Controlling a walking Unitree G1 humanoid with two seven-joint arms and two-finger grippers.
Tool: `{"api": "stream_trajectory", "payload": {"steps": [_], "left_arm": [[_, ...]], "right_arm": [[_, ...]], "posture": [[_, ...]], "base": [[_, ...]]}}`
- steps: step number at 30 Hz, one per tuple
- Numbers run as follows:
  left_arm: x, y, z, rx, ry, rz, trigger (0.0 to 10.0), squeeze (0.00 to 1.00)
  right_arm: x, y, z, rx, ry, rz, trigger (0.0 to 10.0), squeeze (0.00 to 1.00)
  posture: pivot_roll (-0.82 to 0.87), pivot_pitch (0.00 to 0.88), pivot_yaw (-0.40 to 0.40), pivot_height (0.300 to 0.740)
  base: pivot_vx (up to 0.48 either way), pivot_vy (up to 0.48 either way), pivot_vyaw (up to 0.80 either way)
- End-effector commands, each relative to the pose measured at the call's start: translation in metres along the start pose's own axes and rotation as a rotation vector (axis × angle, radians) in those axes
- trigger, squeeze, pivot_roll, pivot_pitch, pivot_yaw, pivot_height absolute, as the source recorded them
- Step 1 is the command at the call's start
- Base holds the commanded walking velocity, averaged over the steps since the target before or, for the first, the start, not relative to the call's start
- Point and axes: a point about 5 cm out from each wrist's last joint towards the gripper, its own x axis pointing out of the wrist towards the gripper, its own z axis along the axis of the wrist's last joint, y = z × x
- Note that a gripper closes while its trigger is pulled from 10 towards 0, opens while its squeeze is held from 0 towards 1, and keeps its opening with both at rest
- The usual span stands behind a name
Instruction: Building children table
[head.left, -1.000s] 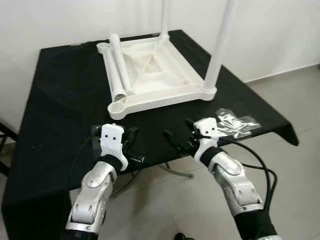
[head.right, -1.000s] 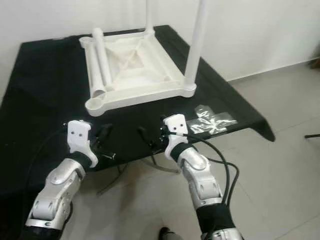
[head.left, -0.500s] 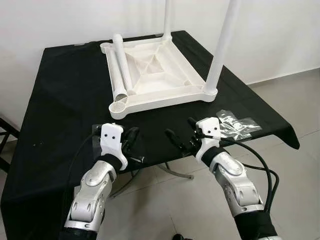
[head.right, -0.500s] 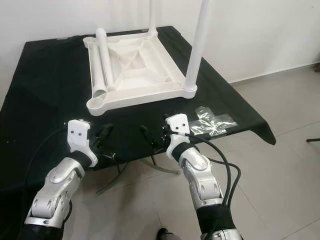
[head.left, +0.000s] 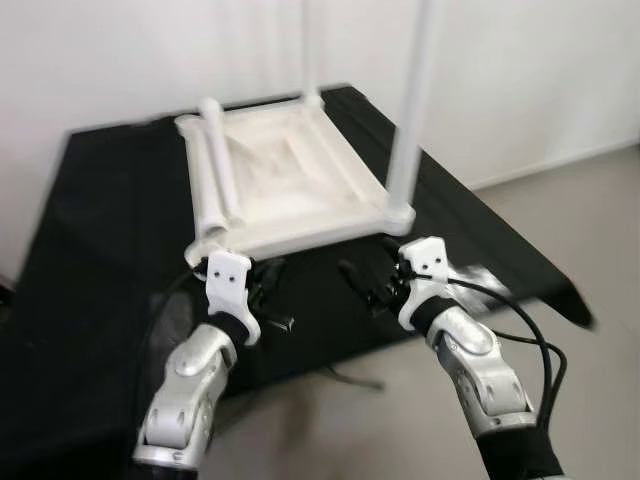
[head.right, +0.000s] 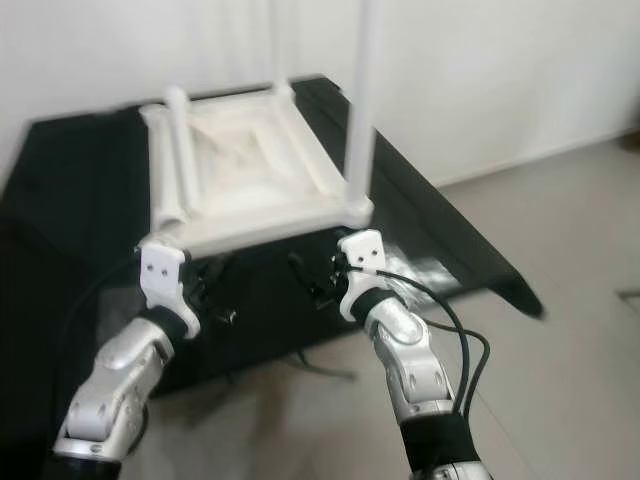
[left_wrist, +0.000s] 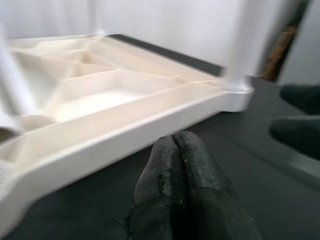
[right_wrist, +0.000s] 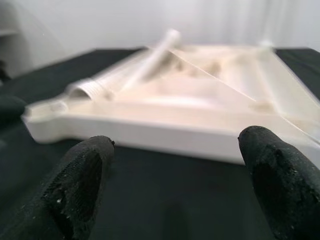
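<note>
- Your white tabletop (head.left: 290, 185) lies upside down on the black-covered table (head.left: 100, 230), its ribbed underside facing up, near the middle and toward the far wall.
- Two legs stand upright in its corners: the near right leg (head.left: 410, 110) rises out of the picture, and a far leg (head.left: 310, 50) stands at the back corner.
- A loose leg (head.left: 218, 165) lies flat along the tabletop's left edge, its long axis running from the far side toward you, open end nearest you.
- A clear plastic bag (head.right: 420, 268) lies on the cloth just right of your right gripper; it is blurred.
- Nothing stands between your grippers and the tabletop's near edge; the black cloth shows between them.
- Your left gripper (left_wrist: 175, 165) hovers just before the tabletop's near left corner, its two fingers pressed together and holding nothing.
- Your right gripper (right_wrist: 175, 165) hovers just before the near right corner beside the upright leg, fingers (right_wrist: 80, 175) spread wide apart, empty and touching nothing.
- Grey floor (head.left: 600, 230) lies to your right, white wall (head.left: 520, 70) behind.
</note>
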Motion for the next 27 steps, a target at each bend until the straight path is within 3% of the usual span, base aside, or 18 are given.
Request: {"api": "stream_trajectory", "payload": {"steps": [1, 8, 13, 15, 19, 21, 25, 26, 27], "left_arm": [[-0.001, 0.003, -0.002, 0.004, 0.012, 0.008, 10.0, 0.0], [-0.001, 0.006, 0.002, 0.008, -0.011, 0.026, 10.0, 0.0], [0.004, 0.024, 0.02, 0.05, -0.071, 0.104, 10.0, 0.0], [0.006, 0.032, 0.037, 0.092, -0.118, 0.116, 10.0, 0.0], [0.008, 0.035, 0.046, 0.13, -0.14, 0.11, 10.0, 0.0], [0.012, 0.029, 0.055, 0.201, -0.156, 0.047, 10.0, 0.0], [0.014, 0.023, 0.056, 0.262, -0.155, -0.013, 10.0, 0.0], [0.016, 0.017, 0.051, 0.425, -0.121, -0.129, 10.0, 0.0], [0.016, 0.017, 0.051, 0.425, -0.121, -0.129, 10.0, 0.0]], "right_arm": [[-0.003, 0.006, 0.002, -0.052, -0.027, 0.037, 10.0, 0.0], [-0.004, 0.014, 0.005, -0.098, -0.061, 0.108, 10.0, 0.03], [-0.005, 0.016, 0.006, -0.091, -0.071, 0.124, 10.0, 0.0], [-0.006, 0.017, 0.005, -0.094, -0.072, 0.136, 10.0, 0.0], [-0.006, 0.017, 0.005, -0.095, -0.07, 0.135, 10.0, 0.0], [-0.006, 0.017, 0.004, -0.092, -0.071, 0.131, 10.0, 0.0], [-0.005, 0.016, 0.004, -0.086, -0.063, 0.123, 10.0, 0.0], [-0.005, 0.014, 0.003, -0.07, -0.056, 0.106, 10.0, 0.0], [-0.005, 0.014, 0.003, -0.07, -0.056, 0.106, 10.0, 0.0]], "posture": [[-0.02, 0.093, 0.019, 0.74], [-0.02, 0.094, 0.019, 0.74], [-0.02, 0.094, 0.016, 0.74], [-0.02, 0.095, 0.015, 0.74], [-0.02, 0.095, 0.016, 0.74], [-0.02, 0.093, 0.018, 0.74], [-0.02, 0.095, 0.019, 0.74], [-0.02, 0.095, 0.019, 0.74], [-0.02, 0.095, 0.019, 0.74]], "base": [[0.292, 0.0, 0.8], [0.294, 0.0, 0.8], [0.165, 0.0, 0.8], [0.0, 0.0, 0.64], [0.0, 0.0, 0.58], [0.0, 0.0, 0.73], [0.0, 0.0, 0.49], [0.0, 0.0, 0.0], [0.0, 0.0, 0.0]]}}
